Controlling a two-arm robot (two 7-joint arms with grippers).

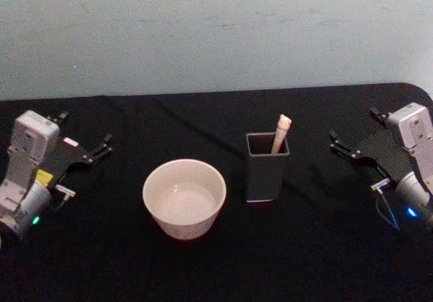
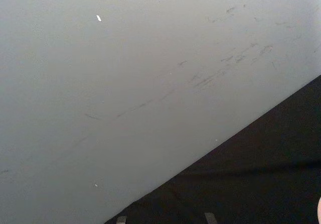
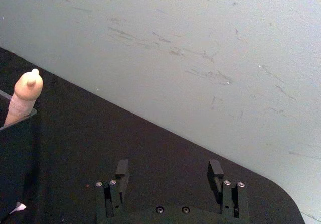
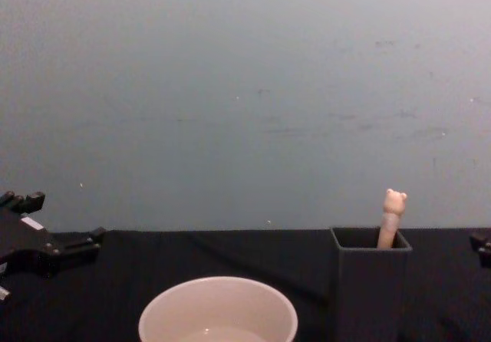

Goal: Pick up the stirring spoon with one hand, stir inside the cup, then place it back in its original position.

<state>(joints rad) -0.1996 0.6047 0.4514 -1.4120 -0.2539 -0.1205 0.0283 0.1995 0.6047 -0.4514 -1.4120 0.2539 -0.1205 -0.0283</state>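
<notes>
Head view: right gripper (image 1: 356, 127), jaws apart and empty, has the spoon (image 1: 281, 133) well to its left, standing in the holder (image 1: 264, 180). Pinch the handle under its head; lift straight. Left gripper (image 1: 83, 130) idles spread, cup (image 1: 184, 224) to its right.

Black tablecloth (image 1: 318, 248), pale scuffed wall (image 1: 203, 31)

- A table (image 1: 325, 248) is seen fully draped in a black cloth (image 1: 101, 261), its far right corner rounded.
- An off-white round cup (image 1: 183, 226) is set upright on the cloth, left of centre.
- A dark grey square holder (image 1: 264, 180) is stood upright near the cup, on its right, and is kept apart from it by a strip of bare cloth.
</notes>
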